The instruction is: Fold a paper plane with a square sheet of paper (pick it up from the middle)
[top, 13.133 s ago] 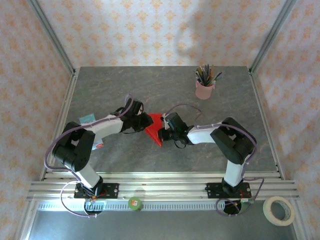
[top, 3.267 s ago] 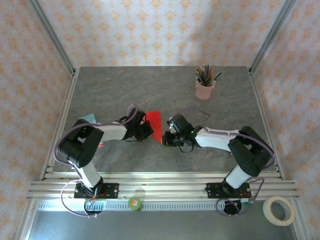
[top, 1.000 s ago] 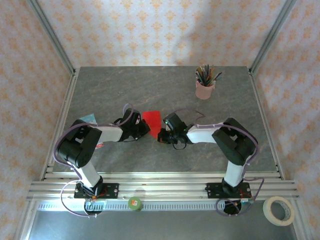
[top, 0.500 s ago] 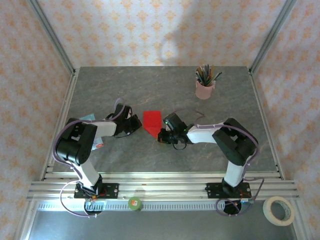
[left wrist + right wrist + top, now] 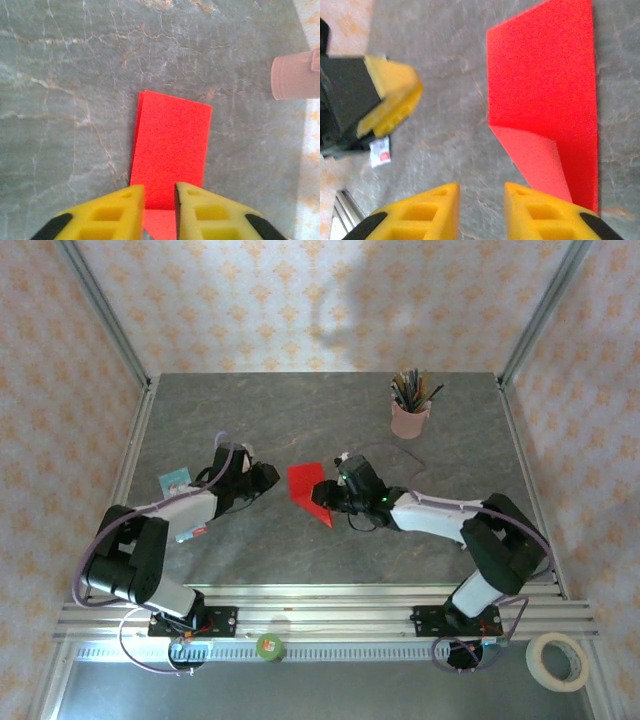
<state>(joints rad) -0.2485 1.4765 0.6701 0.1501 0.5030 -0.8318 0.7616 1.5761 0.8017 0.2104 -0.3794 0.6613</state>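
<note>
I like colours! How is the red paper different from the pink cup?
The paper is bright red; the cup is pale pink. The paper lies folded and low; the cup stands upright, holding pencils. The paper is mid-table; the cup is near the far edge. Both sit on the grey table.

The paper [image 5: 170,150] is matt red, finely grained. The table [image 5: 60,75] looks like smooth, grey-veined stone. My left fingers [image 5: 112,215] look like matt yellow plastic.
</note>
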